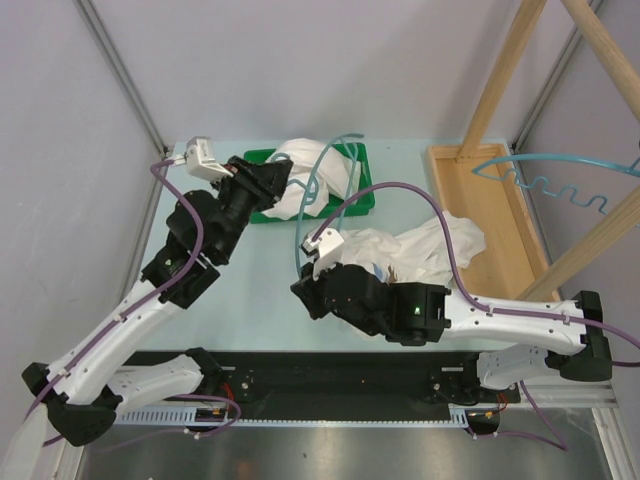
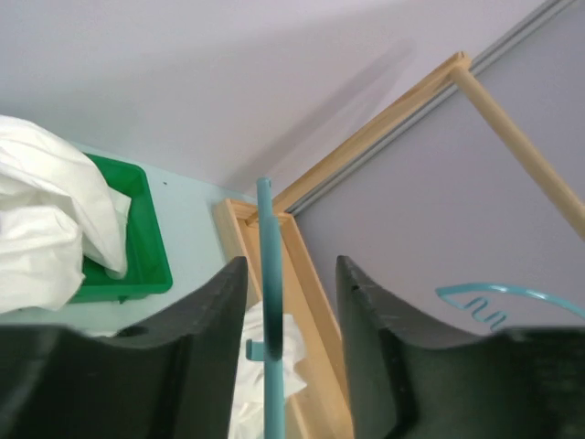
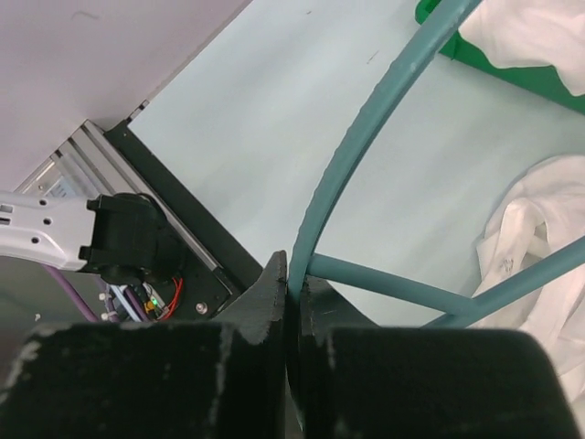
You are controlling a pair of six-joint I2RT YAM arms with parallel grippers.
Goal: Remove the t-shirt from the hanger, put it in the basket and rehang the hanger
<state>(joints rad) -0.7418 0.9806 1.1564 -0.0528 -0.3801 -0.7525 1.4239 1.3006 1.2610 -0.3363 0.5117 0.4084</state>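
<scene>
Clenching the thin teal plastic hanger [image 3: 366, 119], the right gripper [image 3: 294, 283] hovers near the green plastic tray [image 1: 268, 214]. The left gripper [image 2: 291, 274] has its jaws released, astride the hanger; the crumpled white t-shirt [image 1: 430, 245] lies right of that tray.

Teal thin-rod hanger [image 3: 361, 119]: held clear of the table and tilted, its curved rod reaching the upper centre of the overhead frame. The right claw [image 3: 294, 279] pinches it at a rod junction. White crumpled fabric t-shirt [image 1: 430, 245]: heaped on the table, centre right overhead, under the hanger's lower bars. Whether it is still threaded on them cannot be told.
</scene>
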